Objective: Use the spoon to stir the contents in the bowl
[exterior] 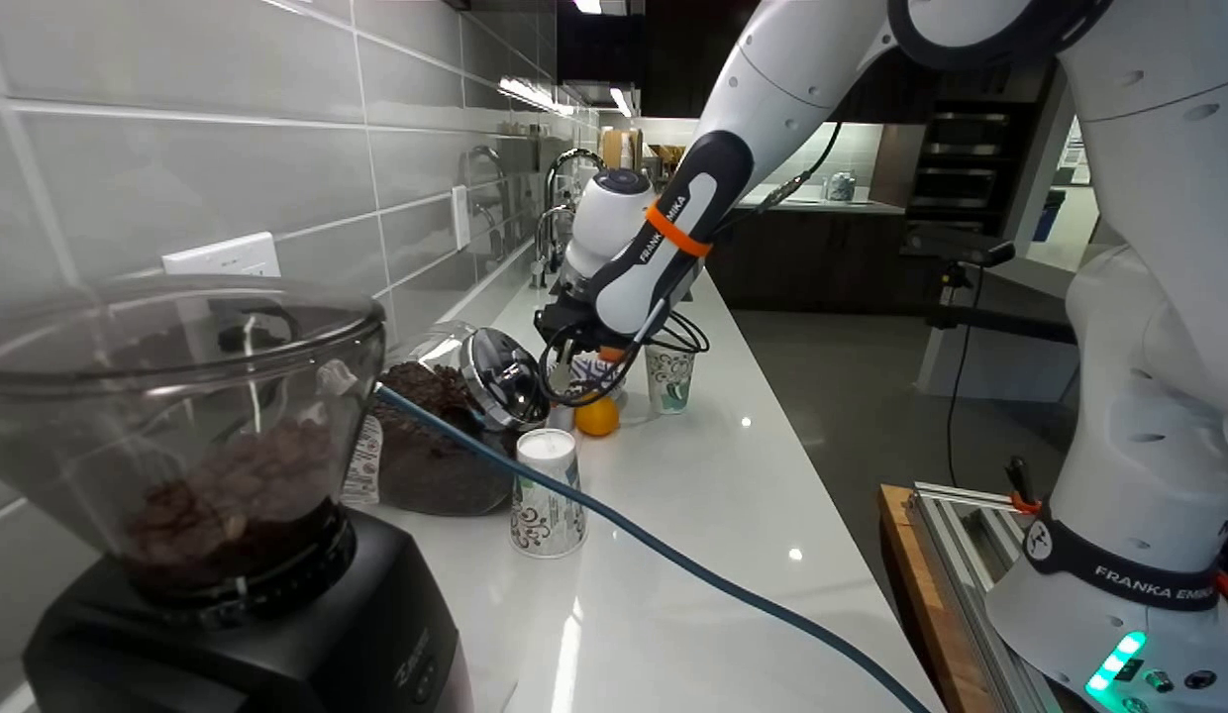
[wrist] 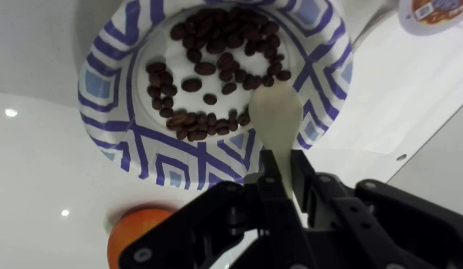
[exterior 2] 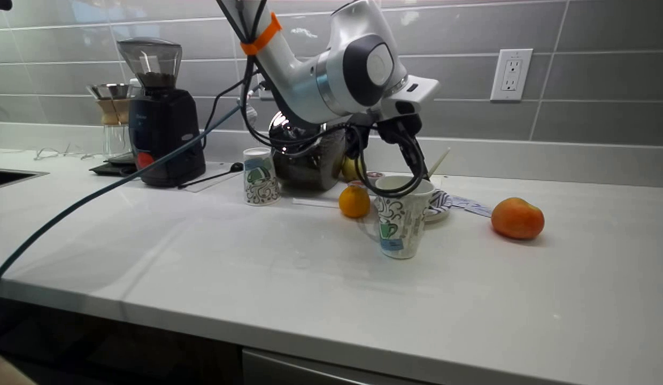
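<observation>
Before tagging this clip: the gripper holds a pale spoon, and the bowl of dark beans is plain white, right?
The bowl of dark beans isn't plain white: the wrist view shows purple and blue markings. The gripper does hold the pale spoon.

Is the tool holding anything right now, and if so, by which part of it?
The tool is shut on the pale spoon, gripping its handle just behind the scoop.
</observation>
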Motion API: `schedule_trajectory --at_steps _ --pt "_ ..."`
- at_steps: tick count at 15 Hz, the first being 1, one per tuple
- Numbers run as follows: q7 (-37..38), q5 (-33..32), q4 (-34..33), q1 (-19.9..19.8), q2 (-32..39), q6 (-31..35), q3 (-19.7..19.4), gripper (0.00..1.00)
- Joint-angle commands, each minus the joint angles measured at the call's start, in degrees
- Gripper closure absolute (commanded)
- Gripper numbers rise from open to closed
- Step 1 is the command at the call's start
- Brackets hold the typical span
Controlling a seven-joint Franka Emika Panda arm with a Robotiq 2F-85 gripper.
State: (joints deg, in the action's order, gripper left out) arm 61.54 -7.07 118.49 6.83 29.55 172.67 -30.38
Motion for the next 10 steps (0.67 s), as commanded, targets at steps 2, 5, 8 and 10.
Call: schedule_trajectory --at_steps 2,5,8,10 --pt "-5.48 3.61 2.01 -2.03 -4.34 -5.52 3.2 0.96" --pt "-4.52 2.09 1.72 -1.67 -5.56 -11.37 2.01 0.96" --pt "-2.51 -0.04 1.09 -1.72 -6.16 -15.95 0.84 0.96" --pt "-0.32 -2.09 0.45 -1.26 -5.47 -16.42 -0.87 0.96"
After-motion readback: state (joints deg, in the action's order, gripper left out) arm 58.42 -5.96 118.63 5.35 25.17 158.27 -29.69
